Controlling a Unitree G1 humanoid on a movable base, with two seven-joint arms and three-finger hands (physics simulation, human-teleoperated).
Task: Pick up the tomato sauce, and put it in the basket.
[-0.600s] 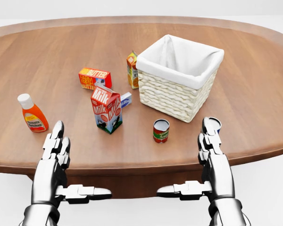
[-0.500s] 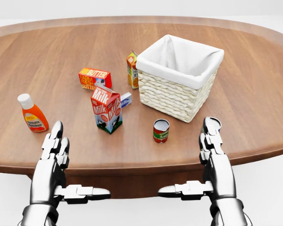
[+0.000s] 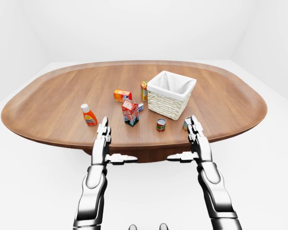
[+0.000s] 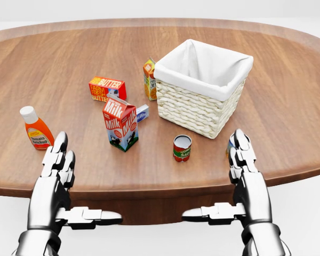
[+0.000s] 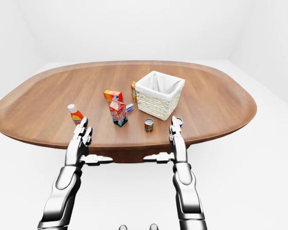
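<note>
The tomato sauce can (image 4: pixel 182 148), red and green with a silver lid, stands upright on the wooden table (image 4: pixel 288 112), just below the basket's near corner in the head view. The white-lined wicker basket (image 4: pixel 194 109) sits right of centre. My left hand (image 4: pixel 77 184) hovers open at the table's near edge, well left of the can. At the same edge my right hand (image 4: pixel 226 181) is held open, right of the can. Neither hand touches anything.
A milk carton (image 4: pixel 120 123) stands left of the can. A ketchup bottle (image 4: pixel 36 128) is beside my left fingers. A butter box (image 4: pixel 107 88) and an orange carton (image 4: pixel 149 79) lie further up. Another small can (image 4: pixel 231 143) is partly hidden behind my right fingers.
My left hand has drifted slightly left and my right hand slightly right. The objects on the table have not moved.
</note>
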